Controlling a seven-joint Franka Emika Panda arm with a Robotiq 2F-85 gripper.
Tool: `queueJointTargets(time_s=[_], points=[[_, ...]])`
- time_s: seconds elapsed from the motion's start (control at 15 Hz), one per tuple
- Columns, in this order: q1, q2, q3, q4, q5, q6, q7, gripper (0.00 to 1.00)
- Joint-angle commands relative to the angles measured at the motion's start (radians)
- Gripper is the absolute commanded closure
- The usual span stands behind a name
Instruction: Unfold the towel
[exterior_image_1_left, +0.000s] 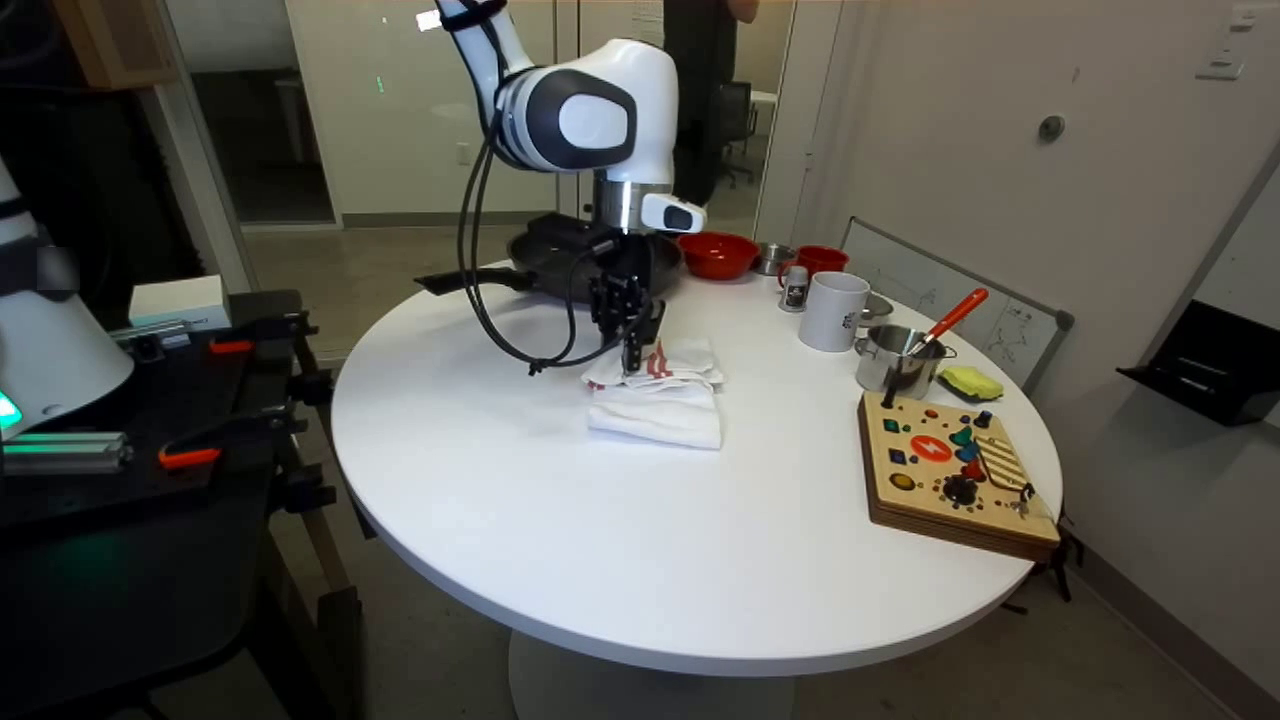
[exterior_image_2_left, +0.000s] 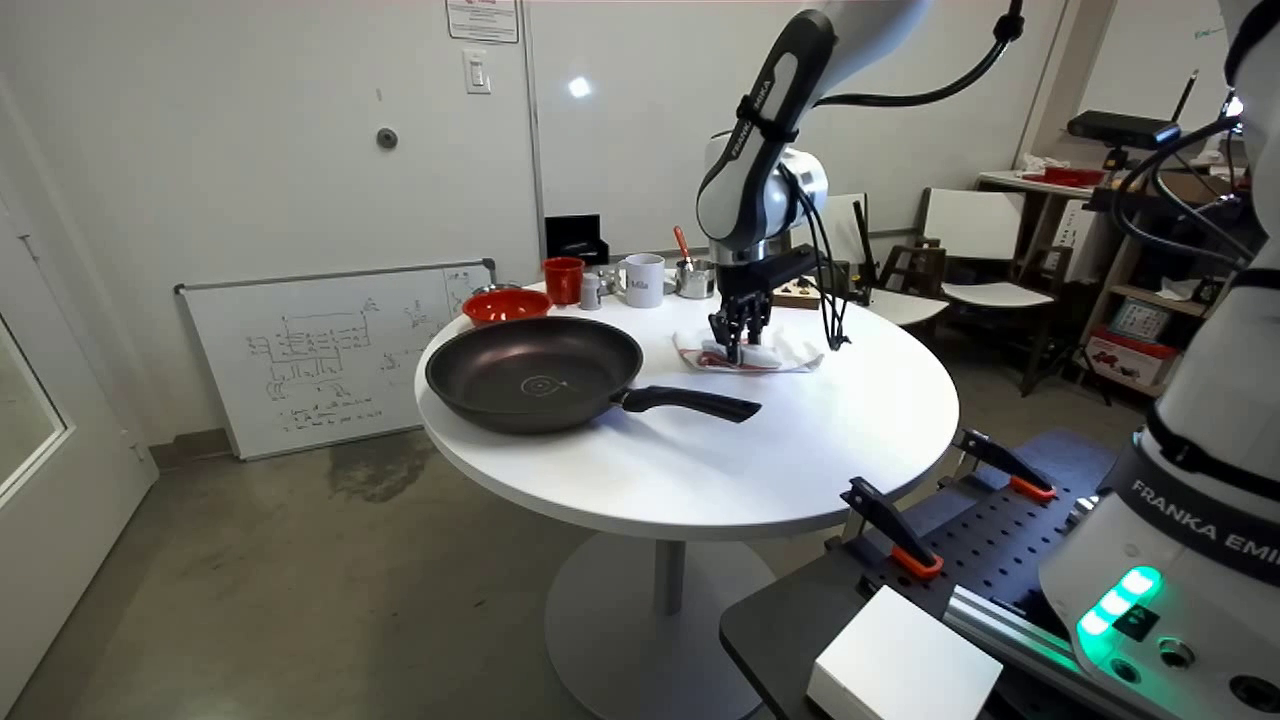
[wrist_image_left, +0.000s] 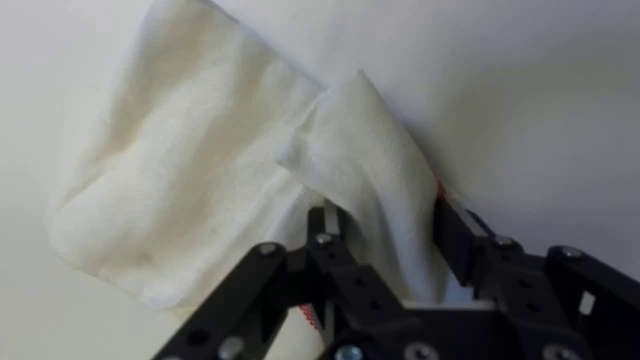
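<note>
The white towel (exterior_image_1_left: 660, 415) with red markings lies in a rumpled, folded pile on the round white table. In the wrist view much of the towel (wrist_image_left: 185, 165) spreads to the left, and one fold rises between the fingers. My gripper (wrist_image_left: 385, 210) points down into the cloth with its jaws apart. The right finger (wrist_image_left: 452, 235) touches the fold; beside the left finger a dark gap shows, and a flap of cloth reaches over its tip. Both exterior views show the gripper (exterior_image_1_left: 645, 345) (exterior_image_2_left: 745, 348) low at the towel, its fingertips partly sunk in the cloth.
A black frying pan (exterior_image_2_left: 530, 375) stands near the arm, its handle jutting over the table. Along the far side are a red bowl (exterior_image_1_left: 718, 255), a white mug (exterior_image_1_left: 833, 312), and a metal pot (exterior_image_1_left: 895, 365) with a red-handled utensil. A wooden board (exterior_image_1_left: 950, 500) lies by the edge.
</note>
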Motion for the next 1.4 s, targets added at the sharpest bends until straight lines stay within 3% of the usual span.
queueJointTargets(time_s=[0.0, 0.13, 0.27, 0.73, 1.33], points=[[0.009, 0.012, -0.004, 0.035, -0.011, -0.047, -0.014, 0.78], [0.034, -0.016, -0.022, 0.044, -0.044, -0.089, -0.004, 0.94], [0.063, -0.062, -0.032, 0.052, -0.087, -0.146, -0.007, 0.99], [0.063, -0.206, 0.048, 0.138, -0.135, -0.340, -0.184, 0.94], [0.168, -0.211, 0.085, 0.084, -0.494, -0.400, -0.223, 0.95]])
